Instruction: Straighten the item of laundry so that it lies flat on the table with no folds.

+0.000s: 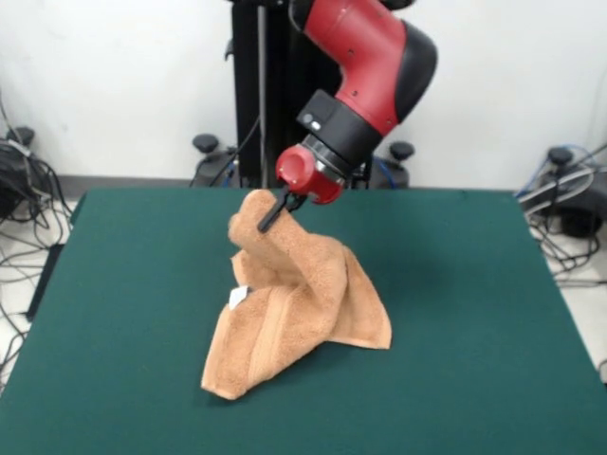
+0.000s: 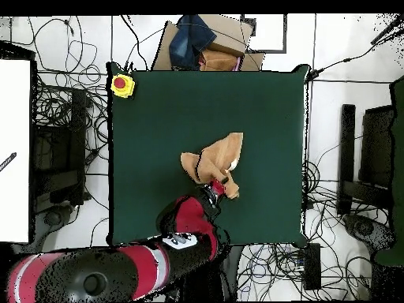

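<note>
At the frame's centre, the gripper (image 1: pixel 275 215) pinches the towel (image 1: pixel 294 308) up off the table (image 1: pixel 123 313); a small white tag (image 1: pixel 237 297) shows no legible writing.

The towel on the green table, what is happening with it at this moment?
The red arm's tool is pinching the peach towel near its top and holding it up in a peak. The lower part rests bunched and folded on the green table, near its middle. A small white tag shows on one side. So the towel is not flat yet.
</note>
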Motion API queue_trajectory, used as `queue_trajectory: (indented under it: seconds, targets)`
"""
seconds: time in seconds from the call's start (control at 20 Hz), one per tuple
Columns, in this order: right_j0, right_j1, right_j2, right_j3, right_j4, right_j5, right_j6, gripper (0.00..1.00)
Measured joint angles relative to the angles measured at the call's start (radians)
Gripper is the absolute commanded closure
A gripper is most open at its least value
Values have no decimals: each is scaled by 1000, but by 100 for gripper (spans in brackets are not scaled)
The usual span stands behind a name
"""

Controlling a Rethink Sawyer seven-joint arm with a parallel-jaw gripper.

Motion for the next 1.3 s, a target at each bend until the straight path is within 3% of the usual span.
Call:
queue_trajectory:
  seconds: [0.3, 0.7, 1.3]
  targets:
    - [8, 15, -5, 0, 52, -118, 0, 100]
    - [1, 9, -24, 0, 53, -291, 0, 100]
    - [-84, -158, -24, 37, -93, -315, 0, 100]
